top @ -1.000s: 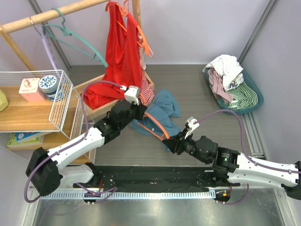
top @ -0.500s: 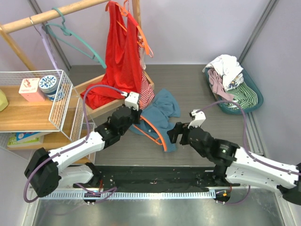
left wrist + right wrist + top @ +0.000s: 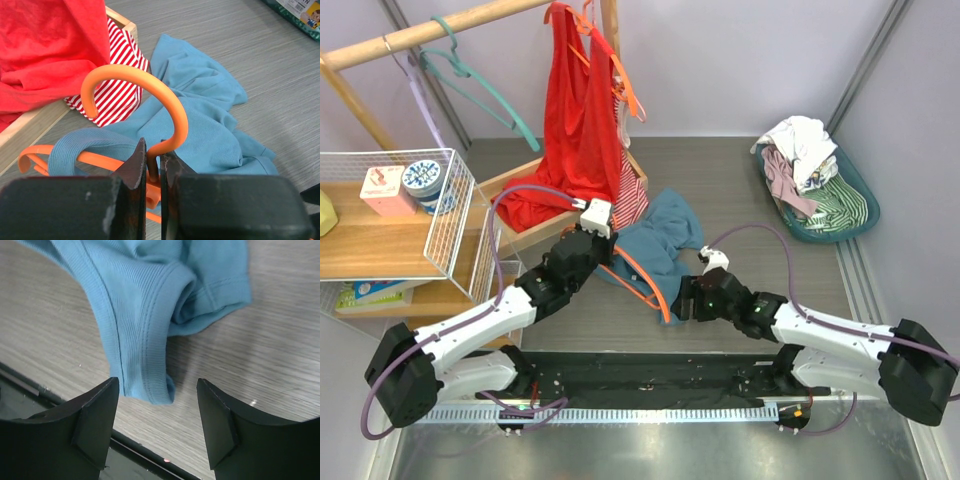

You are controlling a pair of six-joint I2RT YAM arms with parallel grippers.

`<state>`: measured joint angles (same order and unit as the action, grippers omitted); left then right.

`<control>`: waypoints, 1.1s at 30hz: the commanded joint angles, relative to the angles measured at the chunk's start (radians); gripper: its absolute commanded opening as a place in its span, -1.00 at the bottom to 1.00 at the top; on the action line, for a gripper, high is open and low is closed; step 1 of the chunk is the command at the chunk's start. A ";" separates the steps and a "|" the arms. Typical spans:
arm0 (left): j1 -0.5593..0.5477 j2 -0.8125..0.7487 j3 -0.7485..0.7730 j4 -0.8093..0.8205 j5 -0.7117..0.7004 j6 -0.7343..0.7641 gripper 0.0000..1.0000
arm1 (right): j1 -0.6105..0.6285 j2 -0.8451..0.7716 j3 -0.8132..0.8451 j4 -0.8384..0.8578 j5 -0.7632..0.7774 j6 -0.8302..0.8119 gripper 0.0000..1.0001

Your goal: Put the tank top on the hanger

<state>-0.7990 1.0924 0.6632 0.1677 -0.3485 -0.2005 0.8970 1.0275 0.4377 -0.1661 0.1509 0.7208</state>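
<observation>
Here's the left gripper (image 3: pixel 154 155) pinched tight on the thin orange plastic hanger (image 3: pixel 176 107) just below its hook. The right gripper (image 3: pixel 157 387) is spread wide, holding nothing, over the near ribbed edge of the soft teal-blue tank top (image 3: pixel 135 310).

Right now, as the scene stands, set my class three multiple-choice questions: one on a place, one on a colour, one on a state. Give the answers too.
1. Where on the table is the laundry tub?
A. near left
B. centre
C. far right

2. What colour is the hanger in the left gripper?
A. lilac
B. orange
C. green

3. How is the right gripper?
A. open over the tank top
B. shut on the tank top
C. shut on the hanger

Answers:
1 C: the top view shows the tub at the table's far right edge.
2 B: the left wrist view shows the fingers shut on the neck of an orange hook.
3 A: the right wrist view shows the fingers spread, with the blue hem below the gap.
</observation>
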 commanded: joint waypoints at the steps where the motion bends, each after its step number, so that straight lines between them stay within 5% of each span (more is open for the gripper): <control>1: -0.005 -0.019 -0.004 0.078 -0.029 0.013 -1.00 | -0.001 0.025 -0.028 0.157 -0.089 0.020 0.38; 7: -0.005 -0.009 -0.001 0.081 -0.026 0.013 -1.00 | 0.000 0.131 -0.025 0.241 -0.139 -0.003 0.29; 9: -0.005 -0.009 -0.002 0.082 -0.035 0.015 -1.00 | 0.000 0.154 -0.014 0.255 -0.175 -0.017 0.10; 10: -0.005 -0.005 -0.002 0.084 -0.038 0.016 -1.00 | 0.002 0.170 -0.008 0.258 -0.181 -0.023 -0.02; 13: -0.005 -0.003 -0.002 0.089 -0.052 0.026 -1.00 | 0.000 0.183 0.028 0.229 -0.180 -0.041 -0.87; 14: -0.005 -0.002 -0.001 0.089 -0.056 0.029 -1.00 | 0.000 0.177 0.039 0.188 -0.177 -0.044 -0.98; 23: -0.005 -0.008 -0.010 0.118 -0.205 0.087 -1.00 | -0.004 -0.169 0.091 -0.136 -0.155 -0.011 -0.98; 33: -0.005 0.034 0.042 0.168 -0.294 0.082 -1.00 | -0.006 -0.351 0.144 -0.318 -0.116 0.042 -0.98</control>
<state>-0.7994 1.1122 0.6598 0.2287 -0.5606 -0.1295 0.8944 0.7105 0.5285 -0.3855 -0.0093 0.7403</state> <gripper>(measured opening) 0.061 0.045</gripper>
